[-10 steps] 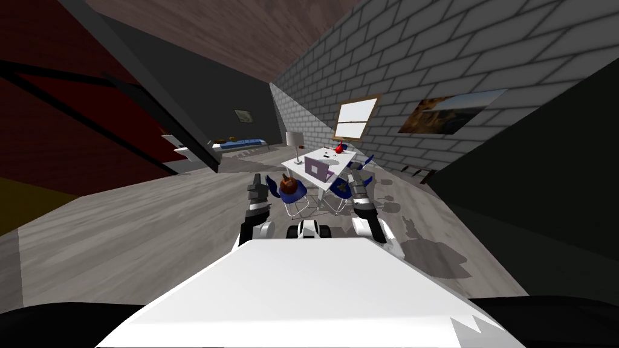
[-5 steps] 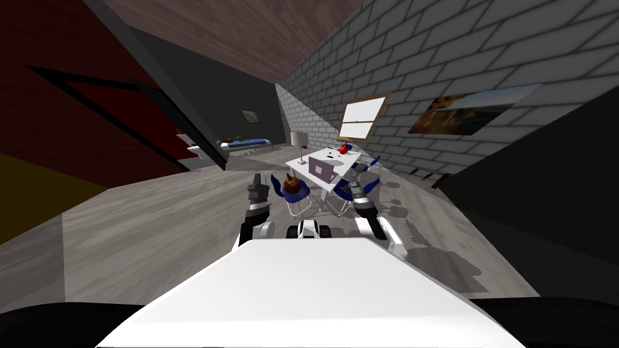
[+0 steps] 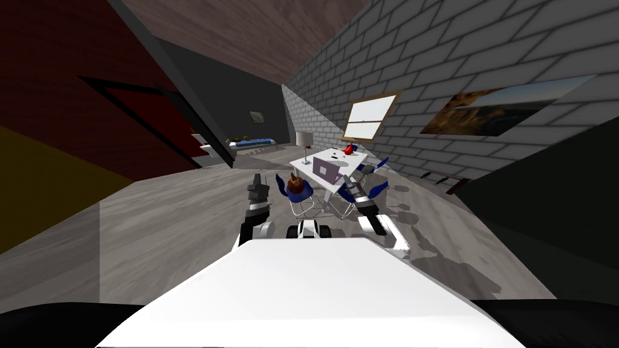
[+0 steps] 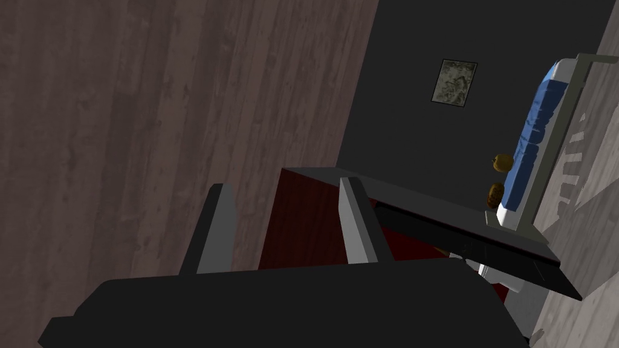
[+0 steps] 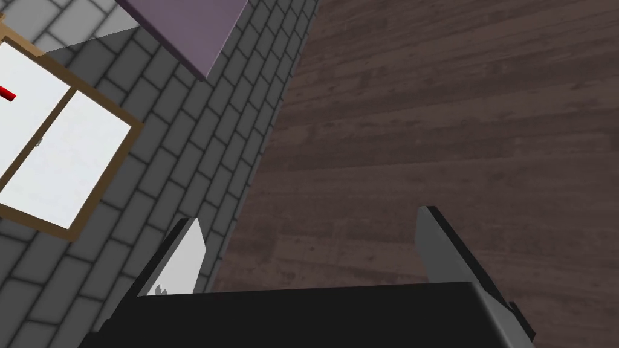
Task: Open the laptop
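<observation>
Right gripper (image 5: 309, 214): 2 fingers stand wide apart with nothing between them. In the head view it is raised at 1 o'clock from me, just short of the table.
Right gripper to laptop: no contact. The laptop (image 3: 326, 170) lies at 11 o'clock of this gripper in the head view. In the right wrist view a purple corner of it shows beyond the fingers, clear of both.
Left gripper (image 4: 284, 183): 2 fingers parted, and the gap is empty. It is held up at 11 o'clock from me, well apart from the table.
Laptop: on the white table (image 3: 305, 172), near its front edge. It shows as a purple panel that appears to stand up from the top. The keyboard half cannot be made out.
Table: at 12 o'clock from me, across a grey plank floor.
On table: a lamp (image 3: 304, 139) with a pale shade at 10 o'clock of the laptop, and a red object (image 3: 349, 148) at 1 o'clock of it. Several dark items are too small to identify.
Chairs: the nearest blue chair (image 3: 301, 192) is at 7 o'clock of the laptop and carries a brown rounded object (image 3: 294, 180). Further blue chairs (image 3: 379, 186) stand at 4 o'clock of the table.
Wall: grey brick, with a wood-framed window (image 3: 370, 118) beyond the table at 1 o'clock.
</observation>
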Robot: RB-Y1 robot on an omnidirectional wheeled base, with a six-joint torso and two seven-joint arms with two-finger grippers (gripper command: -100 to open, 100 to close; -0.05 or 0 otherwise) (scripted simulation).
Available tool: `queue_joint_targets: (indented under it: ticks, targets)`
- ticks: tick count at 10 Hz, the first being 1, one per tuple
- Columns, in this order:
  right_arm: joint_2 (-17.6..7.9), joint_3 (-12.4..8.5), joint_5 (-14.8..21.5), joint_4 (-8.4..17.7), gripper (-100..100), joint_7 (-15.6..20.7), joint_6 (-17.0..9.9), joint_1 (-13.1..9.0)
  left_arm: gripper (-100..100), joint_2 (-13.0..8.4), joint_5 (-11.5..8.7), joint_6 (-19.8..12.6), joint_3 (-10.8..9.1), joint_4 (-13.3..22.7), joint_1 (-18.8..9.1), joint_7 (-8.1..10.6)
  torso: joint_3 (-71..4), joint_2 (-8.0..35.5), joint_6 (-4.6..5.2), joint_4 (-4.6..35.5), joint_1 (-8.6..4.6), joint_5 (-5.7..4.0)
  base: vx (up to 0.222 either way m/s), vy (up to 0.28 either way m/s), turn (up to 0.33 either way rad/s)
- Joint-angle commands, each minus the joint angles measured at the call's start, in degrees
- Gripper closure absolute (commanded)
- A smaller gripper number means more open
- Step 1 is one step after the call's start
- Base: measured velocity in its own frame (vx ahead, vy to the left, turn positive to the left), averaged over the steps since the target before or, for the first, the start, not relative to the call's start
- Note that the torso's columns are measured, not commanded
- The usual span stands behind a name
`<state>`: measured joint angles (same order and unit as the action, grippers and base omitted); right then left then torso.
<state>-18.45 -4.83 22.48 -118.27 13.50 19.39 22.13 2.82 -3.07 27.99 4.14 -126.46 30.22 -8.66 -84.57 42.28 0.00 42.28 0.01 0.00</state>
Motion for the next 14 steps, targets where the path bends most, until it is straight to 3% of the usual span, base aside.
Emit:
queue_joint_targets:
  ticks: [1,14]
  targets:
    - [-2.84,-1.08,4.00,2.04,-100,3.49,-1.58,-0.82,0,0.00,0.00,0.00,0.00,0.00,0.00,0.00,-0.01,-0.01,0.00,0.00,-0.01,0.00,0.017,0.036,0.106]
    - [-19.25,-5.95,23.12,14.23,-100,19.69,-8.95,-5.40,0,0.00,0.00,0.00,0.00,0.00,0.00,0.00,0.00,0.01,0.00,0.00,-0.03,0.00,0.018,0.033,0.104]
